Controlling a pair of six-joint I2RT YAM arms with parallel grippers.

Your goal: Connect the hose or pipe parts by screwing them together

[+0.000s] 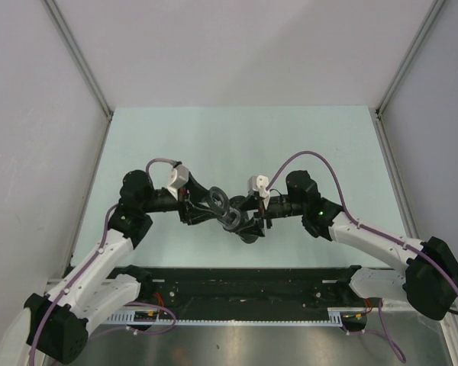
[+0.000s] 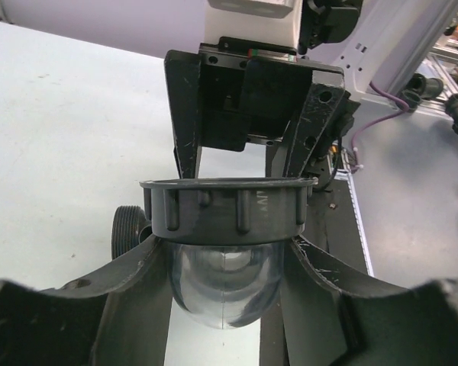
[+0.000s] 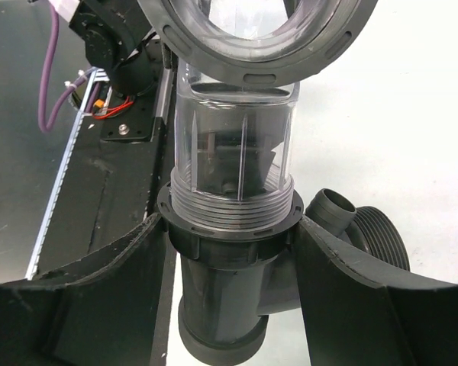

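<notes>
Both arms meet over the middle of the table. My left gripper [image 1: 206, 207] [image 2: 227, 252] is shut on a clear domed pipe part [image 2: 225, 286]. That part carries a dark ribbed ring nut [image 2: 227, 207] just beyond the fingertips. My right gripper [image 1: 249, 221] [image 3: 230, 229] is shut on the collar of the dark grey T-shaped fitting [image 3: 221, 305]. A clear threaded tube [image 3: 233, 152] rises from that collar to the ring nut [image 3: 252, 46]. I cannot see whether the threads there are engaged. The fitting's side barb [image 3: 332, 210] and threaded end [image 3: 382, 236] stick out toward the back of the table.
A black base rail [image 1: 237, 286] runs along the near edge between the arm bases. Grey walls [image 1: 30, 114] close in the pale green tabletop [image 1: 237, 137] on both sides and at the back. Purple cables [image 1: 309, 156] loop above both wrists.
</notes>
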